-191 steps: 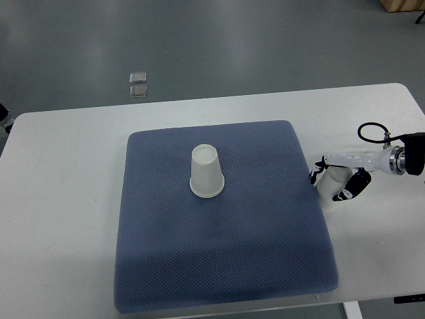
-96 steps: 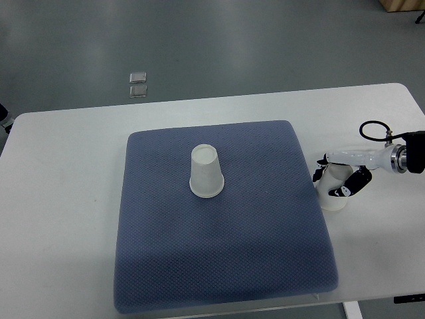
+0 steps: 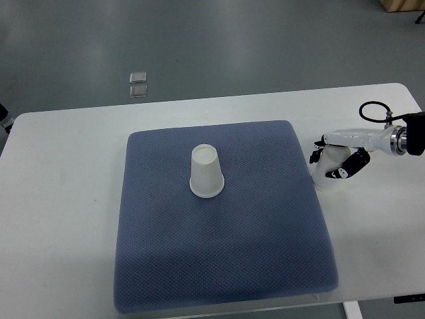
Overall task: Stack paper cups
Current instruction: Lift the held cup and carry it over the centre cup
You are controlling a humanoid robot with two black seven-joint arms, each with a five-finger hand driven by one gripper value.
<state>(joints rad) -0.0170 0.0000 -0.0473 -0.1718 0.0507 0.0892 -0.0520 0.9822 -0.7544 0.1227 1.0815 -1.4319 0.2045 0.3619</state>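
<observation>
A white surface (image 3: 66,199) is seen from steeply above, with a blue-grey mat (image 3: 226,266) laid across its middle. One paper cup (image 3: 206,172) stands upside down near the mat's centre, its wider rim on the fabric. A second cup (image 3: 330,171) is also inverted, just off the mat's right edge, and is gripped by the right robot hand (image 3: 335,159). Whether its rim is touching the surface or raised just clear cannot be told.

The main risk is judged to be the thin paper wall. Too firm a squeeze could dent the held cup, so that it would no longer slide down over the other. Too light a grip could let it slip or tilt while being carried over the mat's raised edge. The centre cup is free-standing and light. It could be knocked over or pushed along the soft mat if the held cup were brought down off-centre.

The right arm comes in from the picture's right edge, nearly level, with a black cable looped above the wrist. The robot hand is closed around the cup from the right side: a white finger lies across the top of it, and dark fingertips (image 3: 343,174) are wrapped around the wall. The left arm is not seen.
</observation>
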